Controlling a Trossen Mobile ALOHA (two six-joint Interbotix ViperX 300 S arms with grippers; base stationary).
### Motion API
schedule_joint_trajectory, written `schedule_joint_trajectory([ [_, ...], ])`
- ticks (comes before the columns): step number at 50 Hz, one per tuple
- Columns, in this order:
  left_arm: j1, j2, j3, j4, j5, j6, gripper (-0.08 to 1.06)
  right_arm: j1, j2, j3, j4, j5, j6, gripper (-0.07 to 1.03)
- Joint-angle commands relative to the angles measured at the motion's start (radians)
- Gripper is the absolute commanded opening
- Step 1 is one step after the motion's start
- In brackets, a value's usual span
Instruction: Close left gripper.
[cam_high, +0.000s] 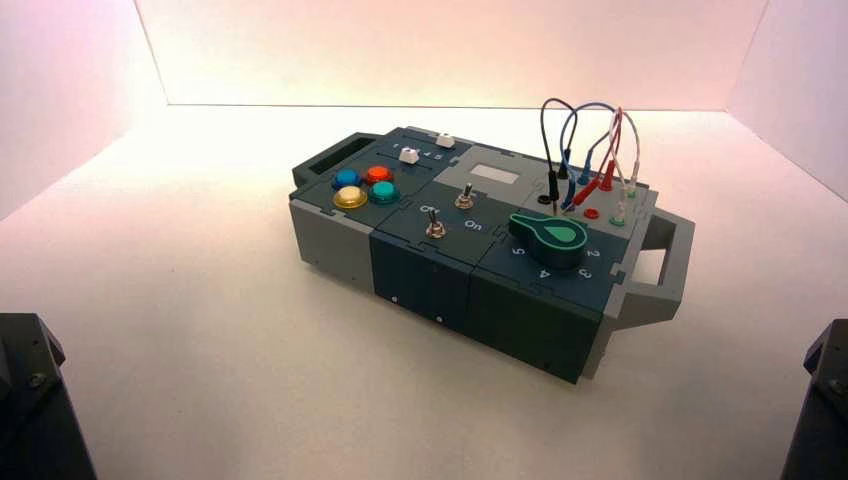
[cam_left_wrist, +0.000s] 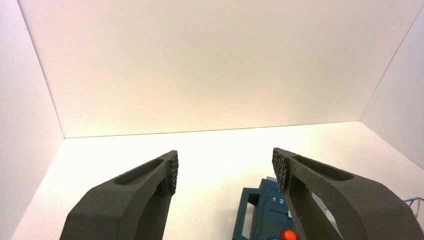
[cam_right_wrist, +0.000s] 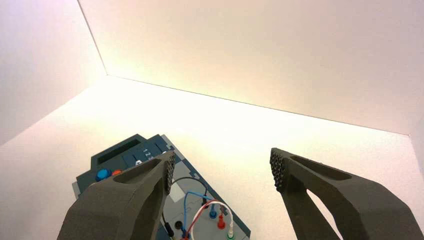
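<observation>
Both sets of jaws were spread wide with nothing between them. Left gripper (cam_left_wrist: 225, 170) hung in the air back on the robot's side of the box (cam_high: 480, 290), fingers (cam_left_wrist: 145, 195) well apart and touching nothing, so it wasn't closed yet. Right gripper (cam_right_wrist: 222, 170) was the same deal, gaping open in the air on the robot's side, clear of the box. From the high view you only got the dark corners of the left arm (cam_high: 30, 400) and the right arm (cam_high: 822, 400) at the near edge, both well clear of the box.

Box sat turned at an angle in the middle of the white table (cam_high: 200, 300). Nearest the robot on its top were the green knob (cam_high: 548, 238) with numbers around it, near the right end, and two little metal toggle switches (cam_high: 436, 226) in the middle section. Left end had four round buttons bunched together: yellow button (cam_high: 350, 197), teal button (cam_high: 385, 191), blue button (cam_high: 346, 178), orange button (cam_high: 378, 174). Farther back were two white sliders (cam_high: 408, 155) and a pale display window (cam_high: 494, 173). Far right corner had the wires (cam_high: 590, 140) looping up out of a row of sockets, blue, red, white and black. Grey handle (cam_high: 668, 270) stuck out on the right end.
</observation>
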Motion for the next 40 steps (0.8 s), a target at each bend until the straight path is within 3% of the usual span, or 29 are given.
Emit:
schedule_joint_trajectory([
  [1, 0.005, 0.014, -0.017, 0.000, -0.008, 0.005, 0.97, -0.002, 0.014, -0.017, 0.003, -0.006, 0.006, 0.99],
  [21, 0.005, 0.014, -0.017, 0.002, -0.005, 0.008, 0.96, -0.003, 0.014, -0.017, 0.005, -0.002, 0.011, 0.99],
  [27, 0.005, 0.015, -0.017, 0.002, -0.005, 0.008, 0.76, -0.002, 0.014, -0.017, 0.006, 0.000, 0.011, 0.99],
  [34, 0.005, 0.018, -0.017, 0.000, -0.003, 0.006, 0.42, -0.002, 0.014, -0.015, 0.006, -0.002, 0.011, 0.99],
  [40, 0.005, 0.020, -0.025, 0.000, 0.015, 0.008, 0.03, -0.003, 0.017, -0.015, 0.006, -0.002, 0.011, 0.99],
])
